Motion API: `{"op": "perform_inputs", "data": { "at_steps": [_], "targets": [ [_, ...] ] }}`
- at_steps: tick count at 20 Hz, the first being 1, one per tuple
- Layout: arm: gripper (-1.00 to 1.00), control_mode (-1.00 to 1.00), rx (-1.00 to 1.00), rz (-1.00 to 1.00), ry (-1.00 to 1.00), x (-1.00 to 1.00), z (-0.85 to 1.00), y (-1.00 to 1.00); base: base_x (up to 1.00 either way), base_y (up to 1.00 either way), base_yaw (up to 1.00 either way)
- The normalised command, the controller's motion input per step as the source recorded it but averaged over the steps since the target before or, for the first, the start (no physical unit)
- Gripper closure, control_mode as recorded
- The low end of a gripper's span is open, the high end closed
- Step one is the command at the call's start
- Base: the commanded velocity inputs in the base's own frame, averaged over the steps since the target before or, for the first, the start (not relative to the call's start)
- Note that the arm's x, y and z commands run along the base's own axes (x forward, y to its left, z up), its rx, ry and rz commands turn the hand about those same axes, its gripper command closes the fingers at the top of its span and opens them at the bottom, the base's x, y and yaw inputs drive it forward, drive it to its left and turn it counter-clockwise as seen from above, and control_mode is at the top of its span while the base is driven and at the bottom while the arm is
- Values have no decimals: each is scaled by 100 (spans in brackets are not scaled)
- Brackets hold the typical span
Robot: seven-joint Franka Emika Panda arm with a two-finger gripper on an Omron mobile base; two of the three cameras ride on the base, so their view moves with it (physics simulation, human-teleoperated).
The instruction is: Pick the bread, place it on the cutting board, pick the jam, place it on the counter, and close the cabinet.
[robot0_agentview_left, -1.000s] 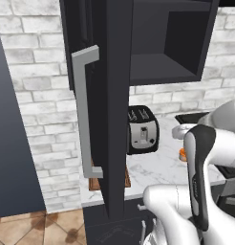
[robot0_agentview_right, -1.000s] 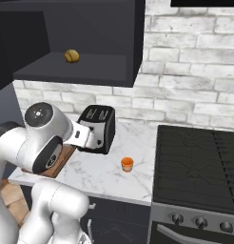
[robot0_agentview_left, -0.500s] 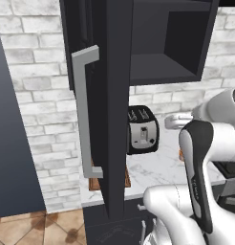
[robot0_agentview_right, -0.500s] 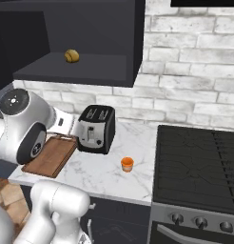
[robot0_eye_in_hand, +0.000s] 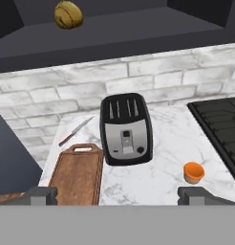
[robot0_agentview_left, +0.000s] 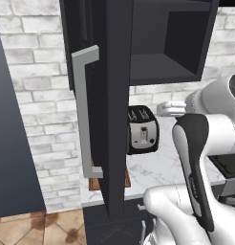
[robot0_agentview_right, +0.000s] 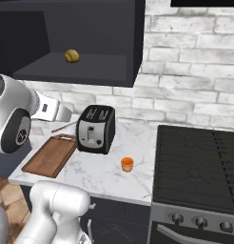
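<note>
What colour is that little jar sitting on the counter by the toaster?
Orange. The jam shows best in the hand view, standing on the white marble counter.

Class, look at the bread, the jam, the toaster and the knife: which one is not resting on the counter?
The bread: it sits on the open cabinet's shelf, while the jam, toaster and knife rest on the marble counter below.

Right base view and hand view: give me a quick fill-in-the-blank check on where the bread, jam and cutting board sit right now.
1. The bread lies on the shelf inside the open ____.
2. The jam stands on the counter between the toaster and the ____.
3. The cutting board lies to the toaster's left with ____ on it.
4. Behind the cutting board lies a ____.

Missing words: cabinet; stovetop; nothing; knife
</note>
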Motion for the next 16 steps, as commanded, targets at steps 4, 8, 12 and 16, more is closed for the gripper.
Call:
{"op": "perform_inputs", "data": {
  "at_steps": [4, 8, 12, 16],
  "targets": [
    [-100, -100, 0, 0, -1, 0, 43, 14, 0, 0, 0],
    [-100, -100, 0, 0, 0, 6, 26, 6, 0, 0, 0],
    [-100, -100, 0, 0, 0, 19, 11, 0, 0, 0, 0],
    [-100, -100, 0, 0, 0, 26, 4, 0, 0, 0, 0]
  ]
}}
